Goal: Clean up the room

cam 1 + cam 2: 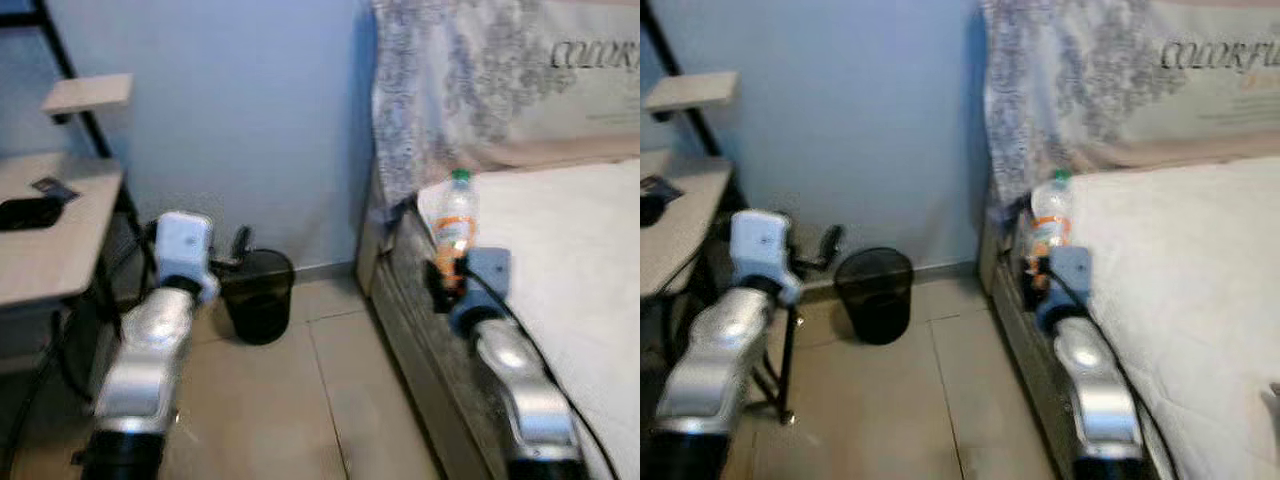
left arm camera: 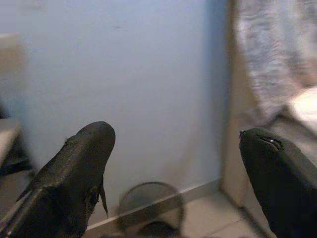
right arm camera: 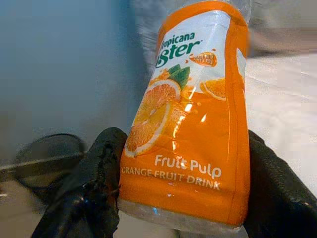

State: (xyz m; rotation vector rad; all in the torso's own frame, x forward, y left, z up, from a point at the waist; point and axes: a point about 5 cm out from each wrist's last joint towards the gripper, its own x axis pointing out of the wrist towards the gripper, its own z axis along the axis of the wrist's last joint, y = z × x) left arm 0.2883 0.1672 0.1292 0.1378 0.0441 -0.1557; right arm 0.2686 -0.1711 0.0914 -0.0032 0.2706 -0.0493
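Our right gripper (image 3: 181, 188) clamps an orange drink bottle (image 3: 190, 119) upright at the bed (image 1: 570, 260) corner; its cap is cut off in the wrist view. Left gripper (image 2: 178, 178) spread wide, holding nothing, aimed toward the black bin (image 1: 257, 295) by the wall. The surface (image 1: 50, 240) at left is blurred.

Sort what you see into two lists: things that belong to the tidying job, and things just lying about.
Part of the job:
- clear plastic juice bottle with orange label, clamped in the right gripper
- round black mesh waste bin on the floor by the wall

Just there:
- light wooden desk with a dark item on it
- white bed mattress
- left gripper, open, holding nothing
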